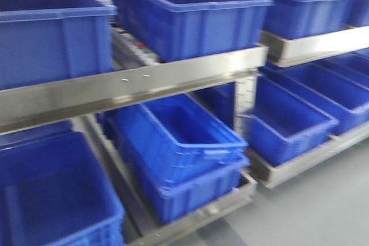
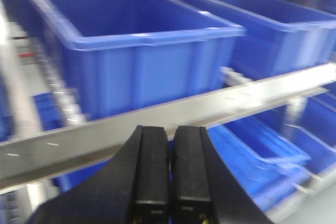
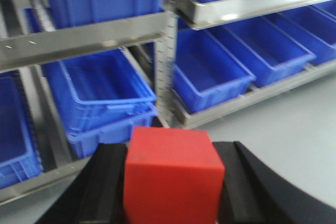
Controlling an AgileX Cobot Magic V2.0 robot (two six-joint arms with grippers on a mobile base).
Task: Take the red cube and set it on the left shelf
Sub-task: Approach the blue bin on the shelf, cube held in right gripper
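On the front view, smooth blue plastic bins [image 1: 179, 136] sit on the steel left shelf [image 1: 115, 87]; no cube or arm shows. At the left wrist, the left gripper [image 2: 170, 182] is nearly closed on nothing. At the right wrist, the right gripper [image 3: 170, 192] clamps the matte, sharp-edged red cube [image 3: 170, 171], so the carry seems in hand, and next it must reach over a bin rim.

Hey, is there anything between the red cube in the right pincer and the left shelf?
Nothing visible stands in between. The red cube sits clamped in the right pincer, with only bare grey floor ahead of the left shelf. Blue bins fill its tiers, so the cube would probably land inside one.
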